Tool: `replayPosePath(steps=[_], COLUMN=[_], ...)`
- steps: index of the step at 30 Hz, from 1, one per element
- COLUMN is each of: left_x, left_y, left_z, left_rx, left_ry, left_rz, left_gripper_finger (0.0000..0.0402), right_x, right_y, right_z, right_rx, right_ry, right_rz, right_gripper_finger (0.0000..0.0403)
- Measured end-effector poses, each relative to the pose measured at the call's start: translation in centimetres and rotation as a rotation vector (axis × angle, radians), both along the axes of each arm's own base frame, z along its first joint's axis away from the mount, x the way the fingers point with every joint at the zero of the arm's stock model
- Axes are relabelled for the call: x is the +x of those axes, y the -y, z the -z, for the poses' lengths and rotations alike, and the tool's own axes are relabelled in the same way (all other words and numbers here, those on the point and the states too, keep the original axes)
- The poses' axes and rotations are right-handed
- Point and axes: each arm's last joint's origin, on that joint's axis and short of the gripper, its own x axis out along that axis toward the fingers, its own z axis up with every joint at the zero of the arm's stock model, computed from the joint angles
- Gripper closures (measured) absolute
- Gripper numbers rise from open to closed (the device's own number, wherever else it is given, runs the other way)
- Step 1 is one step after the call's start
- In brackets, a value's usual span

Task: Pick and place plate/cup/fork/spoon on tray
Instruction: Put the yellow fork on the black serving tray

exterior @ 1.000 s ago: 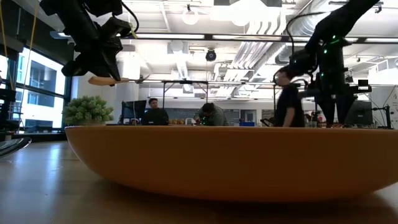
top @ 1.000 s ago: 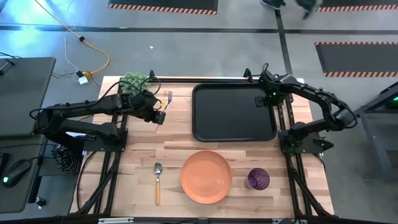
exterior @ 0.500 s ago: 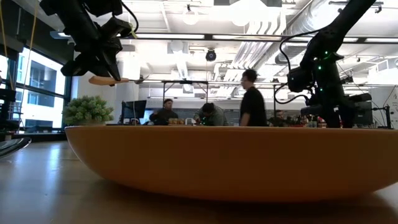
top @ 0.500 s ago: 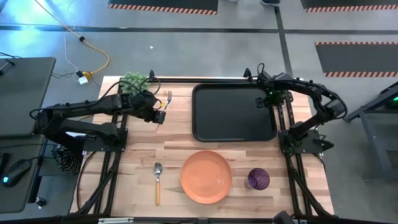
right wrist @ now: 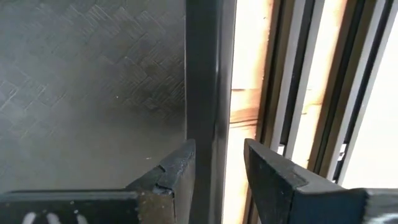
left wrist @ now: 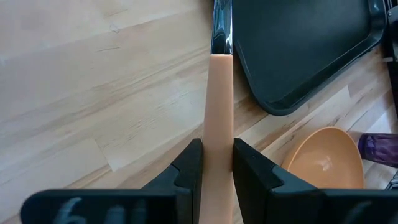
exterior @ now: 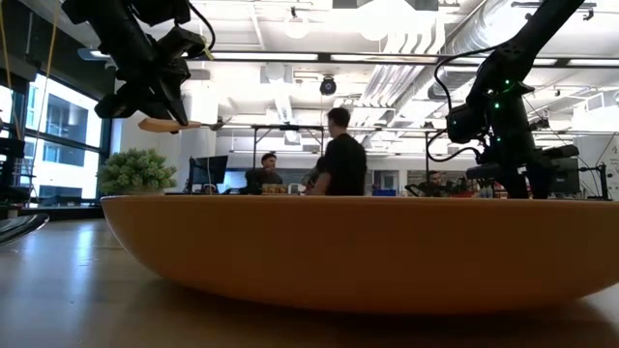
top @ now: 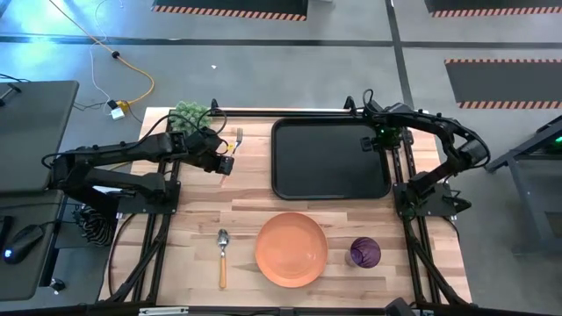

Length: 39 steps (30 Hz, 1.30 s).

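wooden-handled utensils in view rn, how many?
2. The fork is clamped in the left gripper, above the table left of the tray. The spoon lies on the table left of the plate. None looks hidden.

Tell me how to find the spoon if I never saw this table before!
Start at the big orange plate near the front edge of the wooden table. Beside it, on the left arm's side, the spoon lies flat on the bare wood. It has a round shiny bowl and a pale wooden handle; the fork has tines and is held by the left gripper.
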Motion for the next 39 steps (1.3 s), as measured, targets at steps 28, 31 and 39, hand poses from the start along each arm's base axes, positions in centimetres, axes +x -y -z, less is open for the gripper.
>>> replayPosePath(steps=[28,31,39], left_x=[0.0,0.0,0.0], left_y=[0.0,0.0,0.0], left_z=[0.0,0.0,0.0], left_rx=[0.006,0.005,0.009], left_ry=[-0.001,-0.001,-0.002], left_rz=[0.008,0.008,0.014], left_gripper_finger=[0.0345,0.0345,0.0345], right_x=[1.2,1.2,1.4], right_y=[0.0,0.0,-0.1], right_z=[2.6,2.6,2.6], right_rx=[0.084,0.084,0.105], right_ry=[-0.079,-0.074,-0.032], right_rz=[0.011,0.026,0.064], right_gripper_finger=[0.0331,0.0343,0.0343])
